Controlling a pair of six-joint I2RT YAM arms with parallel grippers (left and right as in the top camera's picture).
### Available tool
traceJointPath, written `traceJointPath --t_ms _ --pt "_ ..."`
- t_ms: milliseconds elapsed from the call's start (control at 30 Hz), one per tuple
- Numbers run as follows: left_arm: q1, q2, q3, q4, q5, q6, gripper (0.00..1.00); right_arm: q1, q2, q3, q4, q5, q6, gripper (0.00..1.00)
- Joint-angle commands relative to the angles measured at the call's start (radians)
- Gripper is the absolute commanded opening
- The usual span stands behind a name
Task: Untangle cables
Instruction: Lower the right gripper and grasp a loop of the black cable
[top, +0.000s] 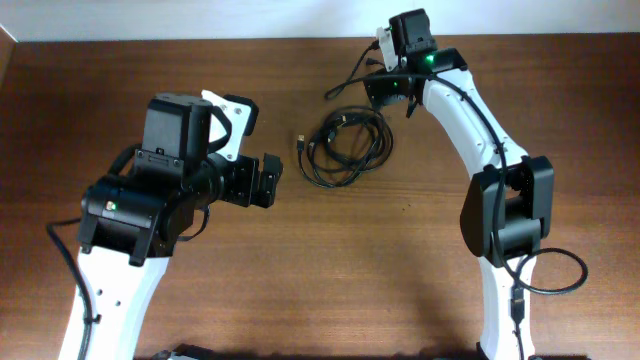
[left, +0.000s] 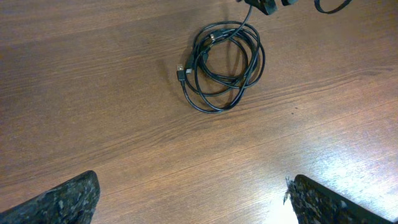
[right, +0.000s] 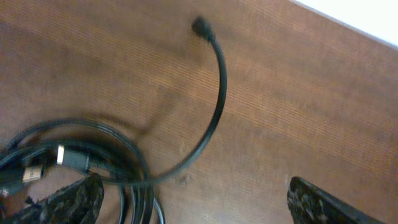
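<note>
The cables (top: 348, 148) lie in a loose black coil on the brown table, toward the back centre. One metal-tipped plug (top: 301, 142) sticks out at the coil's left. A loose cable end (top: 331, 94) runs up toward my right gripper. My left gripper (top: 268, 180) is open and empty, left of the coil and apart from it. In the left wrist view the coil (left: 227, 68) is far ahead of the open fingers (left: 199, 205). My right gripper (top: 392, 98) hovers at the coil's upper right. In the right wrist view its fingers (right: 196, 202) are open, with strands (right: 93, 162) by the left finger and the loose end (right: 199, 26) ahead.
The table's back edge and white wall (top: 200, 20) lie just behind the right gripper. The right arm's own thick black cable (top: 545, 275) loops at the front right. Bare wood (top: 350, 260) lies in front of the coil.
</note>
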Motion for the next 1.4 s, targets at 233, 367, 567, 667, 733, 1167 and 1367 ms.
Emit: traceJointPath --t_ms 233,367,567,667,733,1167,1367 --pt "-0.005 -0.002 0.019 0.001 -0.011 0.013 0.99 0.009 -0.013 0.011 -0.28 -0.005 -0.168 0.98" --pt "-0.005 -0.002 0.019 0.0 -0.01 0.013 0.99 0.006 -0.013 0.013 -0.285 0.013 -0.075 0.98" --pt "-0.005 -0.002 0.019 -0.032 -0.011 0.013 0.99 -0.009 -0.011 0.056 -0.259 -0.11 -0.024 0.98" --pt "-0.005 -0.002 0.019 -0.035 -0.011 0.013 0.99 0.0 -0.003 0.056 -0.259 -0.106 -0.024 0.98" --pt "-0.005 -0.002 0.019 -0.035 -0.011 0.013 0.99 0.011 0.008 0.056 -0.259 -0.103 -0.024 0.98" --pt "-0.005 -0.002 0.019 -0.036 -0.011 0.013 0.99 0.026 0.058 0.056 -0.244 -0.034 -0.024 0.98" --pt "-0.005 -0.002 0.019 -0.036 -0.011 0.013 0.99 0.023 0.074 0.056 -0.241 -0.031 -0.024 0.98"
